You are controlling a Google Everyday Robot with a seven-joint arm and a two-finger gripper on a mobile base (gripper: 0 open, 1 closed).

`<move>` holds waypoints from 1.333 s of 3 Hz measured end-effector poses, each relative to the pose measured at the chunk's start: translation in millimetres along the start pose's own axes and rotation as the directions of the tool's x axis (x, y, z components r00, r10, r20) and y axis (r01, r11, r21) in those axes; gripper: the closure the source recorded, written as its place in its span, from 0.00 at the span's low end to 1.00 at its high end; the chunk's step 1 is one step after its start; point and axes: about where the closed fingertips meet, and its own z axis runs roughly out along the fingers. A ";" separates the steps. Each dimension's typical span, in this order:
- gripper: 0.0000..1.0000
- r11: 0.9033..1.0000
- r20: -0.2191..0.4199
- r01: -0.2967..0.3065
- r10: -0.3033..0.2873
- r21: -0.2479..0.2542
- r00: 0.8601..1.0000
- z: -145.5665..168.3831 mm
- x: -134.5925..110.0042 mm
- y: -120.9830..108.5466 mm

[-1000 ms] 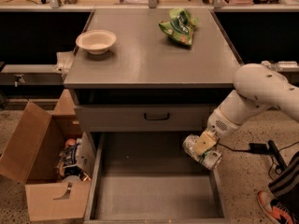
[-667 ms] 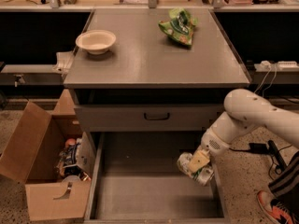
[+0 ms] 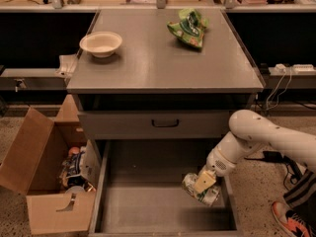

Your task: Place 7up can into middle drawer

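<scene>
The 7up can [image 3: 206,195], silvery with green marks, lies tilted in my gripper [image 3: 201,185], which is shut on it. The gripper holds the can low inside the open middle drawer [image 3: 148,201], at its right side close to the right wall. The white arm reaches down from the right. The drawer's grey floor is bare to the left of the can. Whether the can touches the floor cannot be told.
A closed drawer face with a dark handle [image 3: 165,123] sits above the open drawer. On the cabinet top are a cream bowl [image 3: 100,43] and a green snack bag [image 3: 189,27]. An open cardboard box [image 3: 44,181] with clutter stands at the left.
The gripper has moved down and left with the can, from near the drawer's right rim to lower inside the drawer.
</scene>
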 end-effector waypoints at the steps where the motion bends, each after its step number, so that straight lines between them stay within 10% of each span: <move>1: 1.00 1.000 0.001 0.023 -0.023 0.015 1.000 21.5 1.9 -1.8; 4: 1.00 0.992 0.084 0.111 -0.115 0.053 0.990 130.2 -17.3 -29.9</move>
